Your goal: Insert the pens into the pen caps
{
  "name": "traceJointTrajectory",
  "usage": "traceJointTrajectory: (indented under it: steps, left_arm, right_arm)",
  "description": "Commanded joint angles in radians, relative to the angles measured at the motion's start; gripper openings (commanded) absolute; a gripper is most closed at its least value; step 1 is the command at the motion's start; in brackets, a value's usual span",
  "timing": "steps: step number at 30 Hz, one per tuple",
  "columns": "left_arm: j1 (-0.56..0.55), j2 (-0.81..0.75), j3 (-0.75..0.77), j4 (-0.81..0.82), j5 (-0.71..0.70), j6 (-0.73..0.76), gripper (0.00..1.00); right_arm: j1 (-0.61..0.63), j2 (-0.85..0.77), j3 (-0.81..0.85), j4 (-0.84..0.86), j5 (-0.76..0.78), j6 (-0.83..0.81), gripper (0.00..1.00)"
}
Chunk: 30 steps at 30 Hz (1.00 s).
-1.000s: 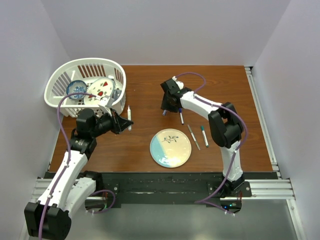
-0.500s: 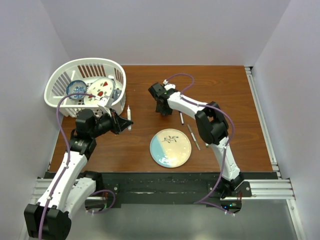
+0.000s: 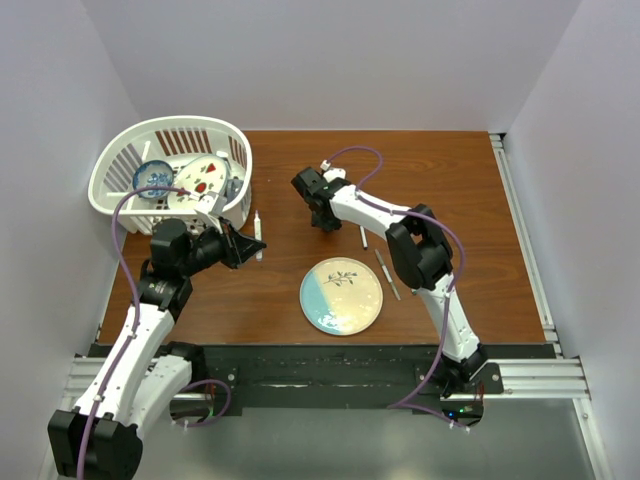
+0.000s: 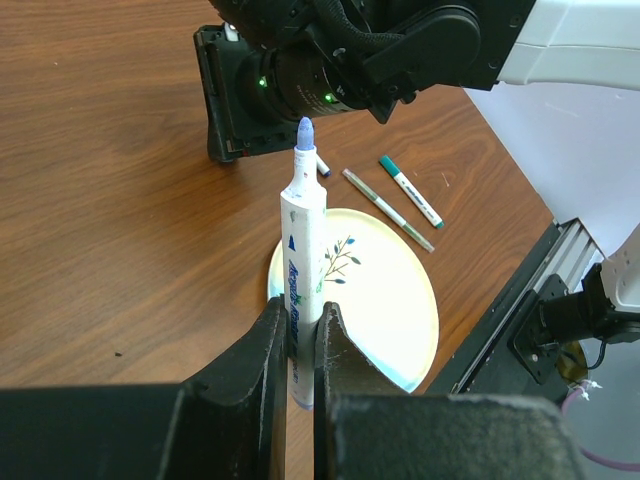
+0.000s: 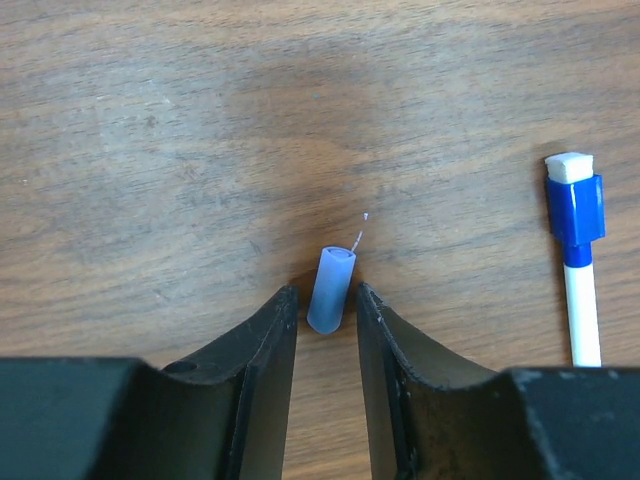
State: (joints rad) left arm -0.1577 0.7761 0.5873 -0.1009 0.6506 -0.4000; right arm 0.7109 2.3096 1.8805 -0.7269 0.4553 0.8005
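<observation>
Brown wooden table (image 3: 450, 180) is carrying everything. A white slotted basket (image 3: 120, 160) is sitting at its far left corner, holding a red-patterned dish (image 3: 200, 180) that is leaning on edge and a small blue bowl (image 3: 152, 178) beside it. A cream-and-blue plate (image 3: 341, 296) is lying flat near the front middle.

The left gripper (image 4: 300, 335) is hovering just in front of the basket, jaws clamped on a white pen (image 4: 302, 250) whose bare blue tip is sticking out free. The right gripper (image 5: 328, 300) is reaching down to the wood beyond the plate, jaws apart and straddling a pale blue cap (image 5: 331, 288) that is lying there; whether the fingers are touching it is hard to tell.

A grey pen (image 4: 385, 207) and a green-capped pen (image 4: 411, 192) are lying side by side just right of the plate, and in the top view the right arm is covering the green-capped one. A blue-capped pen (image 5: 578, 260) is lying right of the cap, its lower end hidden behind the right gripper in the wrist view.
</observation>
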Motion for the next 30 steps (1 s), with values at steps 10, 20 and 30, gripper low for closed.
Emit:
traceJointTrajectory:
  steps: [10, 20, 30]
  left_arm:
    - [0.007, -0.014, 0.028, 0.009, 0.02, 0.013, 0.0]
    - [0.001, -0.001, 0.009, 0.043, 0.098, 0.009, 0.0]
    - [-0.097, 0.034, 0.005, 0.078, 0.08, -0.039, 0.0]
  right_arm:
    - [-0.033, 0.062, 0.014, 0.004, -0.02, -0.04, 0.3]
    - [-0.033, -0.036, -0.139, 0.109, -0.073, -0.158, 0.0]
    - [-0.031, -0.38, -0.5, 0.352, -0.213, -0.181, 0.0]
